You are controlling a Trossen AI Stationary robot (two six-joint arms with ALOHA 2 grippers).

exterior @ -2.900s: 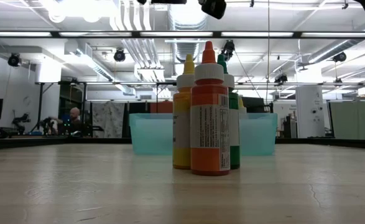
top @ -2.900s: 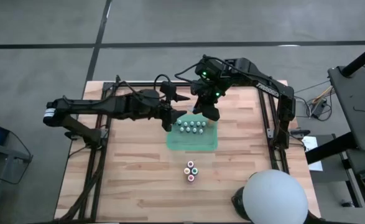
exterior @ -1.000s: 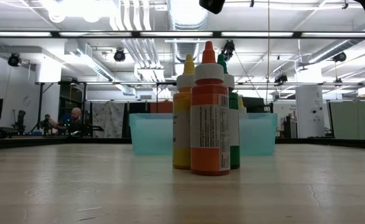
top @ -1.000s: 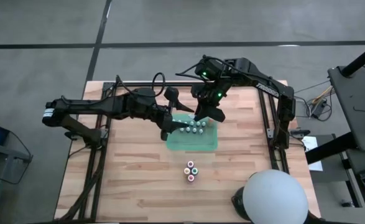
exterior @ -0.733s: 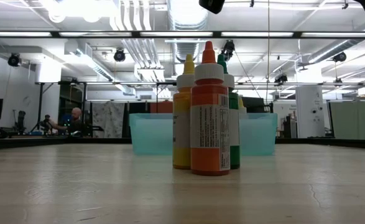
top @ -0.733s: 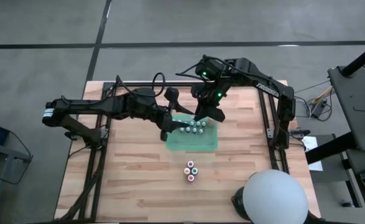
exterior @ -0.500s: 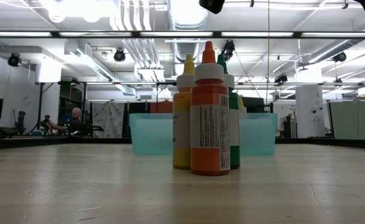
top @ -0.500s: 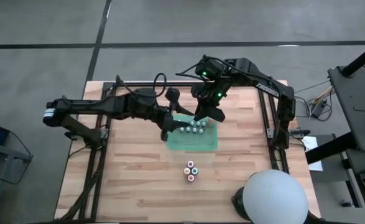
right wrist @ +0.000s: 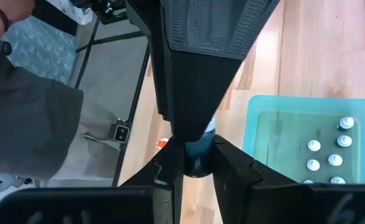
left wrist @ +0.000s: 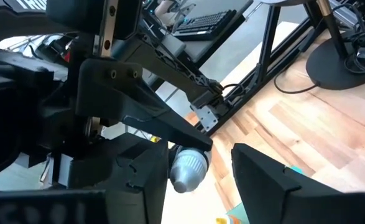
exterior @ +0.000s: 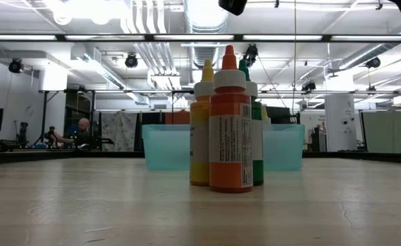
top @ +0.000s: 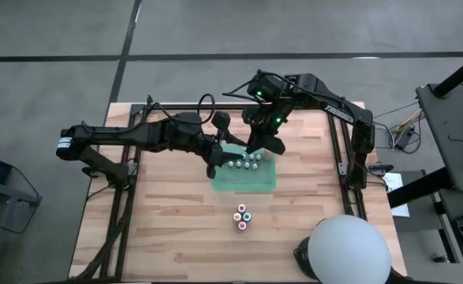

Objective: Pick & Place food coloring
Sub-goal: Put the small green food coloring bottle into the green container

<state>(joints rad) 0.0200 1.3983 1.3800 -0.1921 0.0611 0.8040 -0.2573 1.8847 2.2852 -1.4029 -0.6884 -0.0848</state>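
1. The job reads as moving food coloring bottles into the teal bin [top: 244, 181] at the middle of the wooden table [top: 168, 229]. A row of pale-capped bottles [top: 245, 162] stands inside it, toward its far side
2. A cluster of four bottles [top: 242, 215] waits on the near side of the table, well apart from the bin. In the low view the orange bottle [exterior: 229, 130] stands in front, with yellow and green ones behind it
3. The right gripper [top: 257, 148] hangs over the bin's far edge. In its wrist view, it is clamped on a small bottle [right wrist: 198, 152] with a dark bluish body, held above bare wood just beside the bin's wall
4. The left gripper [top: 213, 163] reaches in at the bin's left edge. A pale cap [left wrist: 188, 169] shows right in front of it in its wrist view, but it has not closed on it yet
5. My judgement is that the step in hand is a handover in mid-air, high above the bin, with the two arms crowded close together
6. The next move calls for closing the left gripper on the capped end of the held bottle. The neighbouring caps and the other arm must not be knocked, and the four near bottles come after
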